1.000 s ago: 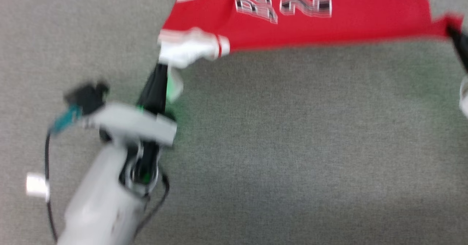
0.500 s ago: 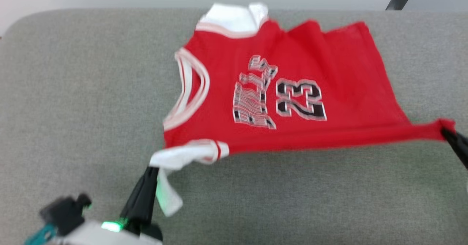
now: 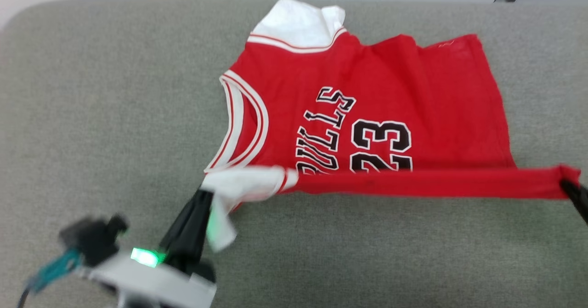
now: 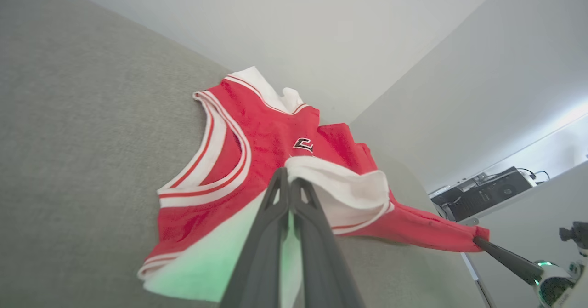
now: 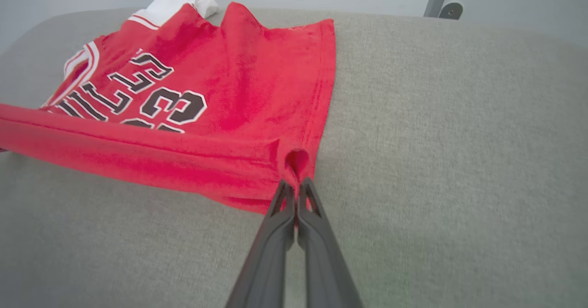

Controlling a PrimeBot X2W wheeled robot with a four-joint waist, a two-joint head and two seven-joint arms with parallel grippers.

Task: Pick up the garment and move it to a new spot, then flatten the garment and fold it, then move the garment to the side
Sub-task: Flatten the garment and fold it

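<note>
Near edge has come up since half a second back: it now crosses the lower print (image 3: 367,154) as a taut red band. Garment (image 3: 367,82) lies centre to upper right of the head view on grey cushion (image 3: 92,92). Left gripper (image 3: 202,196) pinches white sleeve (image 3: 243,184); right gripper (image 3: 568,187) pinches hem corner (image 3: 558,178). Fold likely under way; next, carry both corners evenly toward the far edge. Right gripper cut off at frame edge; bottom of lettering hidden.
</note>
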